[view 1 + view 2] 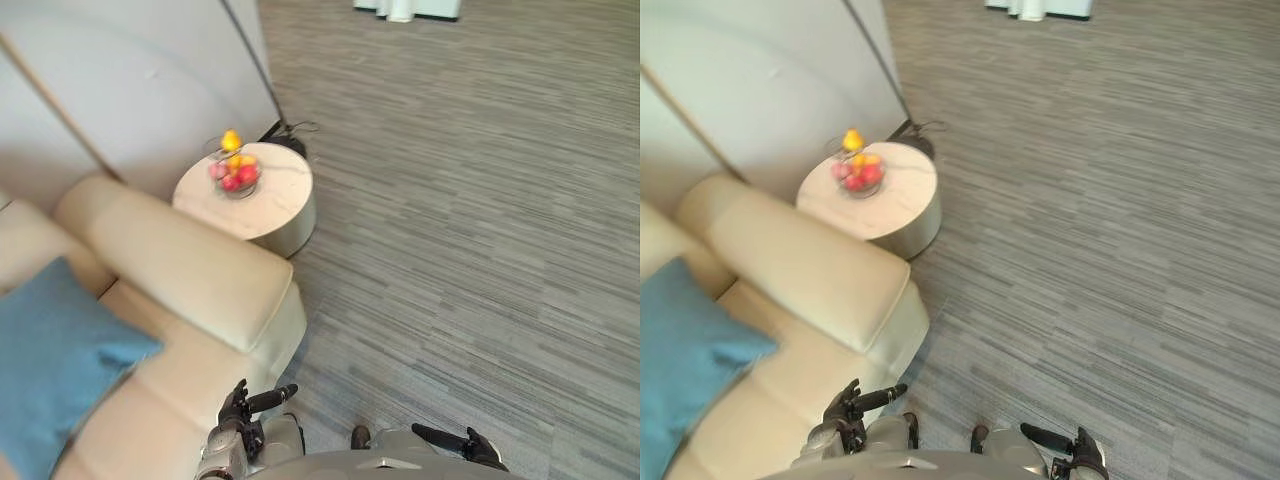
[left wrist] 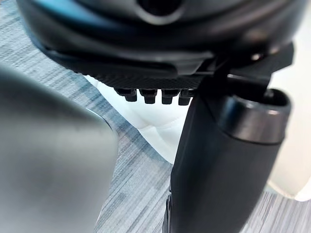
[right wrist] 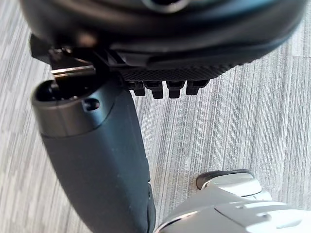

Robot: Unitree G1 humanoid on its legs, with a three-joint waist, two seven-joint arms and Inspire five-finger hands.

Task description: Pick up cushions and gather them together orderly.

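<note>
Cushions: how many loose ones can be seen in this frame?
1: a blue cushion lies on the cream sofa, on the robot's left. The view's edge cuts it, so more may lie out of sight.

2 head views down on sofa (image 1: 190, 260) and floor (image 1: 480, 200); 2 wrist close-ups

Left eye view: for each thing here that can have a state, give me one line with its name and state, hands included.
blue cushion: lying on the sofa seat, held by neither hand.
fruit bowl: upright on the round side table, holding fruit.
left hand: open, empty, low by the sofa's front corner.
right hand: open, empty, over the floor.
</note>
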